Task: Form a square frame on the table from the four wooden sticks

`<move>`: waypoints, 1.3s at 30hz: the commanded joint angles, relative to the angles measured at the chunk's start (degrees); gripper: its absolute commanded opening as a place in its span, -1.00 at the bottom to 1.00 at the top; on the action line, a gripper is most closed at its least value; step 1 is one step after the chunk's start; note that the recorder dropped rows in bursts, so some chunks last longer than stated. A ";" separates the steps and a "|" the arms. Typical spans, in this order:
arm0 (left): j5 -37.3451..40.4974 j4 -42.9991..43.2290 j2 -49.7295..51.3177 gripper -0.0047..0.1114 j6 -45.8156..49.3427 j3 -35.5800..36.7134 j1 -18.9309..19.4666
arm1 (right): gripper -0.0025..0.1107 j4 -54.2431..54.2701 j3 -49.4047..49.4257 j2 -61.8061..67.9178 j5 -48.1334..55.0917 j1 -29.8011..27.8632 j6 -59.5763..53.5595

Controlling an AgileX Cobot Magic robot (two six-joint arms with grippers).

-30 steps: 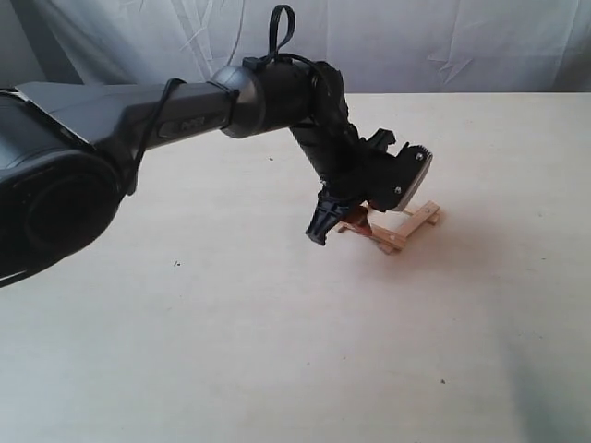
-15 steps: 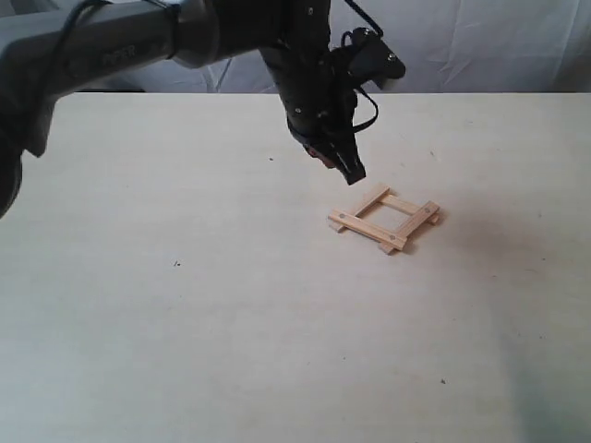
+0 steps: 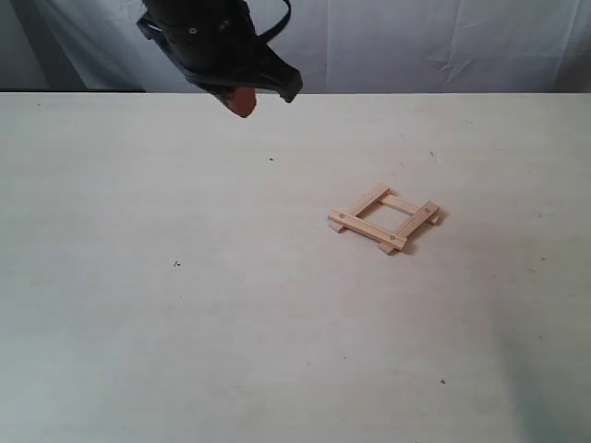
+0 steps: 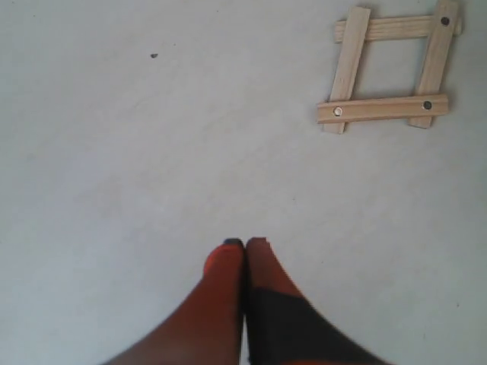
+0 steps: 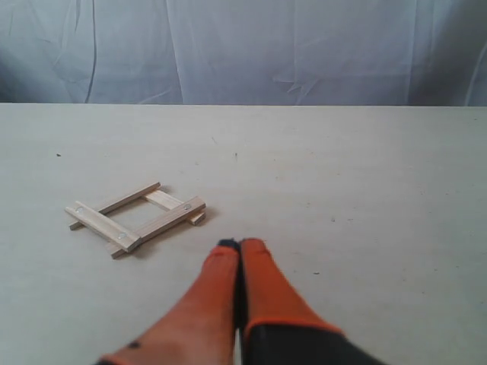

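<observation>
The four wooden sticks lie as a square frame (image 3: 384,219) on the table (image 3: 231,305), right of centre; it also shows in the left wrist view as the frame (image 4: 392,68) and in the right wrist view as the frame (image 5: 137,215). Two sticks rest across the other two, with dark dots at the corners. My left gripper (image 3: 242,101) hangs high at the back left, far from the frame, its orange fingers shut on nothing (image 4: 245,243). My right gripper (image 5: 240,245) is shut and empty too, well away from the frame; it is out of the exterior view.
A wrinkled pale backdrop (image 3: 416,41) runs behind the table's far edge. Tiny dark specks (image 3: 176,264) dot the tabletop.
The left arm has lifted off the frame and pulled back up and to the left, leaving the four sticks lying still as a square.
</observation>
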 commanded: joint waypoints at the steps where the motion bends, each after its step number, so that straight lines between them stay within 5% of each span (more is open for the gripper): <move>1: -4.48 0.00 -10.24 -0.92 -0.83 9.46 0.15 | -0.96 0.00 0.11 -0.32 -0.42 -0.37 -0.26; 9: -19.51 -1.00 -32.76 -0.92 -3.84 32.02 0.04 | -0.96 0.13 0.11 -0.32 -0.42 -0.37 -0.26; 15: -20.89 -1.00 -45.99 -0.92 -3.84 43.78 0.04 | -0.96 0.67 0.11 -0.32 -0.42 -0.37 -0.26; 33: -16.99 5.63 -57.25 -0.92 -3.55 45.85 -0.13 | -0.96 0.67 0.11 -0.32 -0.42 -0.37 -0.26; 39: -24.97 3.53 -62.87 -0.92 -3.68 49.75 4.78 | -0.96 0.67 0.11 -0.32 -0.42 -0.37 -0.26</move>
